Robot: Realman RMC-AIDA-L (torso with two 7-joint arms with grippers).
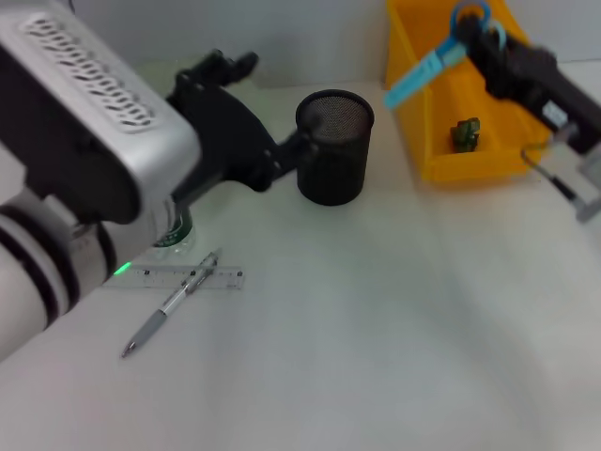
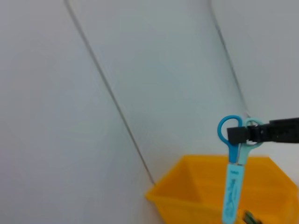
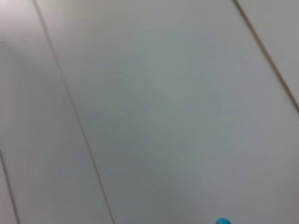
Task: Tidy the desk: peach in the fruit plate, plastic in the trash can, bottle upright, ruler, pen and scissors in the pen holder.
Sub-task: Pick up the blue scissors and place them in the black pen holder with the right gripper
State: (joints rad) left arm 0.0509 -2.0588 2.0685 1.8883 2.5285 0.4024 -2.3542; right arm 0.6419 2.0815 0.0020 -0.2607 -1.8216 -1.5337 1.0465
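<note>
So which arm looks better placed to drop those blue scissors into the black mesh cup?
The right: its pincer already holds the scissors raised over the yellow bin, near the pen holder.

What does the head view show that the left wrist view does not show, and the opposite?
Only the head view shows the desk, the mesh pen holder, the pen lying across the ruler, a bottle partly hidden under the left arm, and the left gripper beside the holder. The left wrist view shows more of the wall panels behind the bin. Both show the yellow bin, a small green item inside it, and the blue scissors held by the right gripper above the bin.
</note>
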